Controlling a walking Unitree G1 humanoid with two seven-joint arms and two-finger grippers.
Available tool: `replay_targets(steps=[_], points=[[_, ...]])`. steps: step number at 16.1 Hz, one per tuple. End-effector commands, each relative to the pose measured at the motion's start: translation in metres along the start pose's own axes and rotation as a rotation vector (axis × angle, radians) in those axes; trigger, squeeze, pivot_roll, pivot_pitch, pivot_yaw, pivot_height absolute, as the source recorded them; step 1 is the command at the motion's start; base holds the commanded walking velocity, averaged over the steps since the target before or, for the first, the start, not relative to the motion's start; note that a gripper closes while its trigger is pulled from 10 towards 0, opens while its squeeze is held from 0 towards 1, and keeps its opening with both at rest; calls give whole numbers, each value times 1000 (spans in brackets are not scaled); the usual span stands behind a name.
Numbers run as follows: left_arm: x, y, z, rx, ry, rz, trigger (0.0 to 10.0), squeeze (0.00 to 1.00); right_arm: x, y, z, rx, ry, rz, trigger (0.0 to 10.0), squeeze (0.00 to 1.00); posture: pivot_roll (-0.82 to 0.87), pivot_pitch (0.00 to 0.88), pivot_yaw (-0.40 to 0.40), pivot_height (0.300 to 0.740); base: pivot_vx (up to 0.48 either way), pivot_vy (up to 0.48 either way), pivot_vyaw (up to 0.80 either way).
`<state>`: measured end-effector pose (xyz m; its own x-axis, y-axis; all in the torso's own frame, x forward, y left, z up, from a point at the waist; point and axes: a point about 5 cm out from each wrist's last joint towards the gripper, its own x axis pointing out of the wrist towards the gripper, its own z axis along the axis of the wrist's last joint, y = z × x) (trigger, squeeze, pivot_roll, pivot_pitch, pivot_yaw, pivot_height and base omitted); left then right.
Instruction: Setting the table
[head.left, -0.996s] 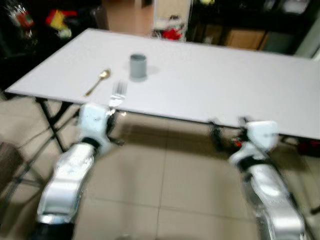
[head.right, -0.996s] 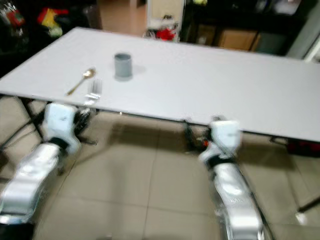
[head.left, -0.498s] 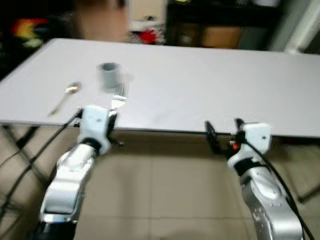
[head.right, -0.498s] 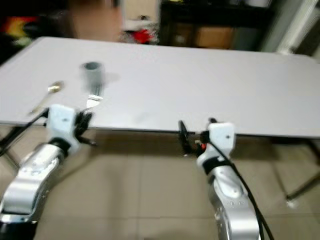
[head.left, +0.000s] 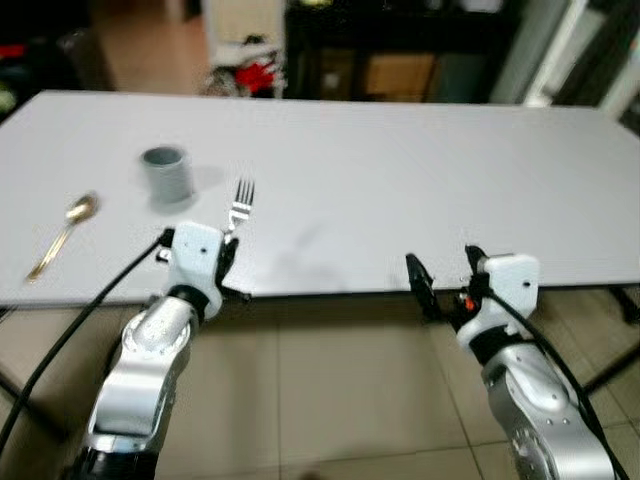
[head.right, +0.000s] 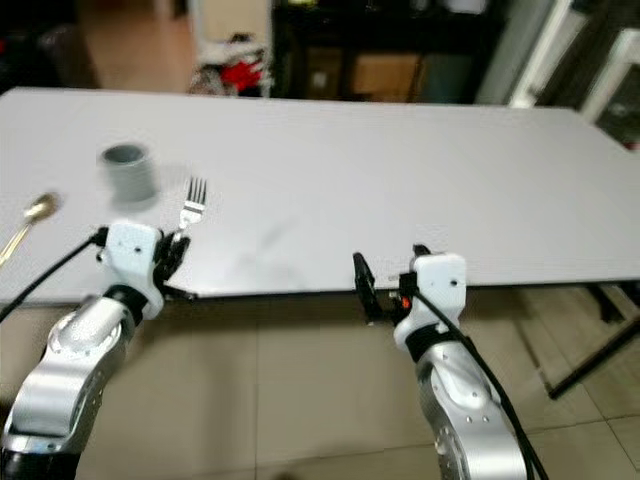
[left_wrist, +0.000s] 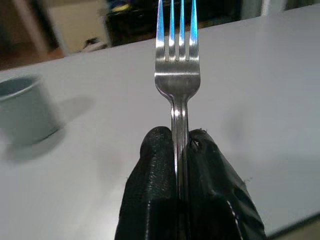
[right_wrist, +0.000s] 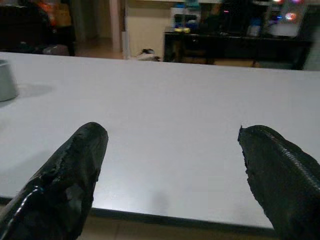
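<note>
Camera swung since earlier frame; table (head.left: 400, 180) sat squarer in view, both grippers reaching farther in over its front edge. Left gripper (left_wrist: 181, 145) clamped on fork (head.left: 238, 203) handle, long axis along fingers, tines pointing away from robot over table toward far side. Cup (head.left: 166, 175) just left of tines, spoon (head.left: 62, 236) farther left. Right gripper (head.left: 442, 285) spread wide, empty, at table edge.
</note>
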<state>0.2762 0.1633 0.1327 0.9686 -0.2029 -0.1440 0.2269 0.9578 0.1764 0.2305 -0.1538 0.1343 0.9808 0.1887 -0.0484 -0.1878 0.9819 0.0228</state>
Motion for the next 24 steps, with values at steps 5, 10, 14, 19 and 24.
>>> replay_targets(steps=[5,10,14,19,24], points=[[-4,-10,-6,-16,34,2,10000,0,-5,-1,-2,-29,47,59,10000,0,-51,0,-35,740,335,0,0],[0,-20,-16,-35,101,-4,10000,0,-4,7,-6,-29,94,116,10000,0,-36,0,-54,740,259,0,0],[11,-23,-15,-53,149,-3,10000,0,-1,12,-7,-27,123,180,10000,0,-24,0,-64,740,0,0,0],[29,-23,-13,-41,286,-4,10000,0,-6,26,-4,-75,148,441,10000,0,-20,0,-49,740,0,0,0],[54,-30,-8,-110,432,34,10000,0,-12,24,-5,-97,186,565,10000,0,-17,0,-47,740,0,0,0]])
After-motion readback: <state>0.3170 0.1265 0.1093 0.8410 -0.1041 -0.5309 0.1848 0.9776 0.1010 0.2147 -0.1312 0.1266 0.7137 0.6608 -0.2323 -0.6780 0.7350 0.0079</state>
